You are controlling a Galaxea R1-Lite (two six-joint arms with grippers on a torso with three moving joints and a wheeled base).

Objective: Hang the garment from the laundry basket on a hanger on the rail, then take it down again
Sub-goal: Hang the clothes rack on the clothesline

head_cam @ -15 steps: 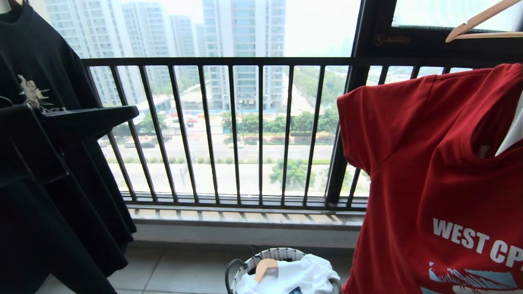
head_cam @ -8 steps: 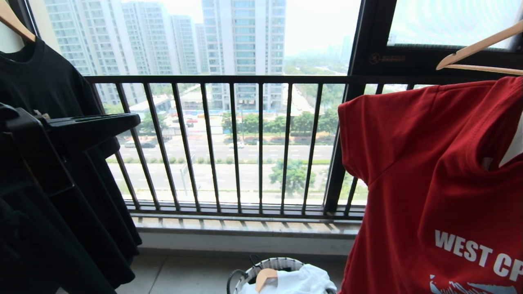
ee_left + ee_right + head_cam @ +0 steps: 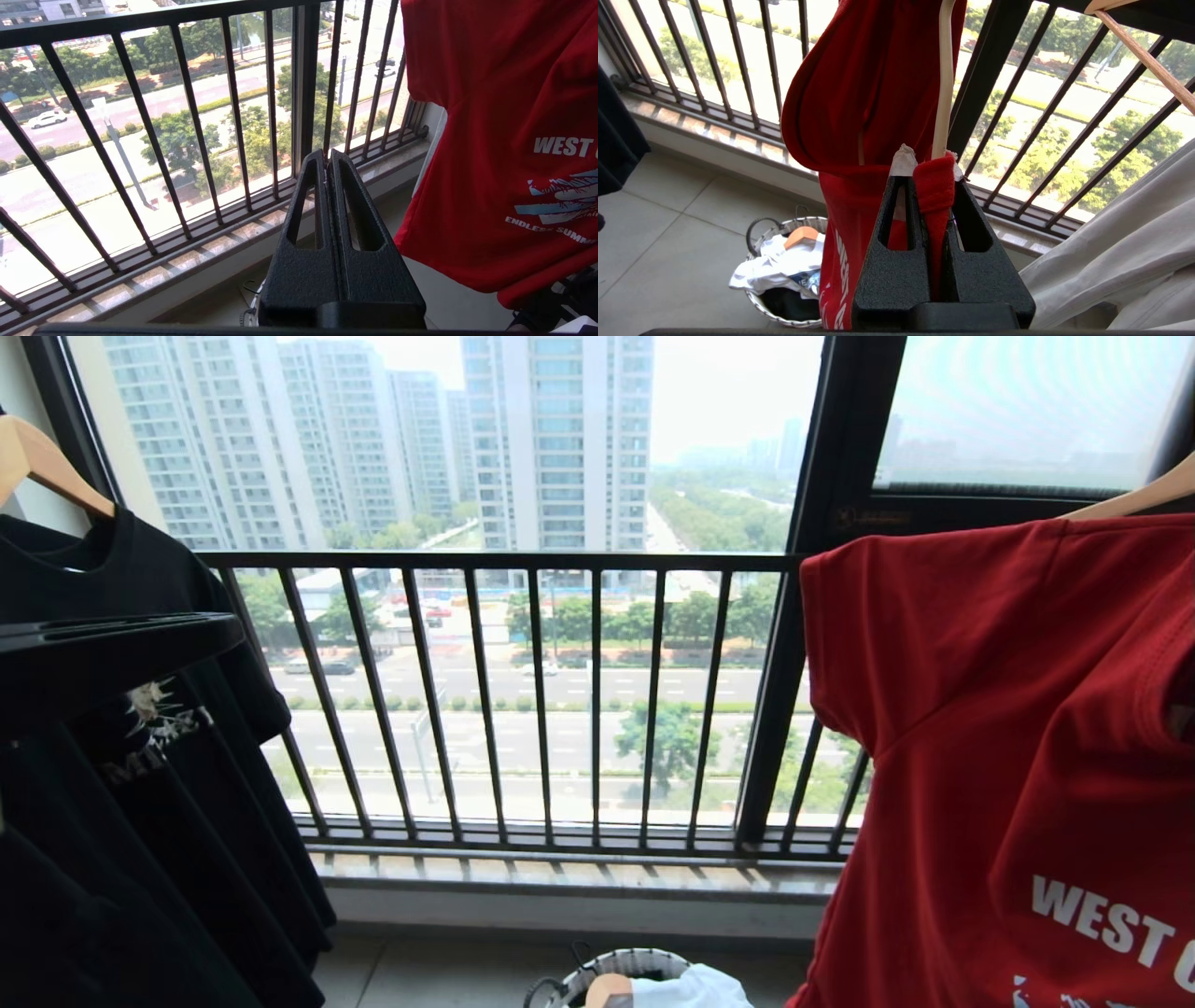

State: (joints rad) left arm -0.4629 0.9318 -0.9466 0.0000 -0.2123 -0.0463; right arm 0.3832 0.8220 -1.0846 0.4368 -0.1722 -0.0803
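While right claw (image 3: pixel 942 175) pinches red garment (image 3: pixel 1008 728) (hanger (image 3: pixel 945 79) too), left claw (image 3: pixel 328 161) closed, empty

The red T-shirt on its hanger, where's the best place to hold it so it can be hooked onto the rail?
Probably at the neck, as the right gripper is now: shut on the red T-shirt collar together with the cream hanger stem, gripped from the near side. The stem rises straight up there, leaving the hook end free, and the shirt hangs evenly underneath.

— What colour is the garment (image 3: pixel 990 728)?
— Red, printed with white letters and light-blue artwork.
— And the laundry basket (image 3: pixel 784 303)?
— White weave, dark handles, white cloth inside.
— The rest?
— Black T-shirt (image 3: pixel 140 756), black railing (image 3: pixel 523 700), cream hanger (image 3: pixel 945 79), pale grey fabric (image 3: pixel 1125 252).
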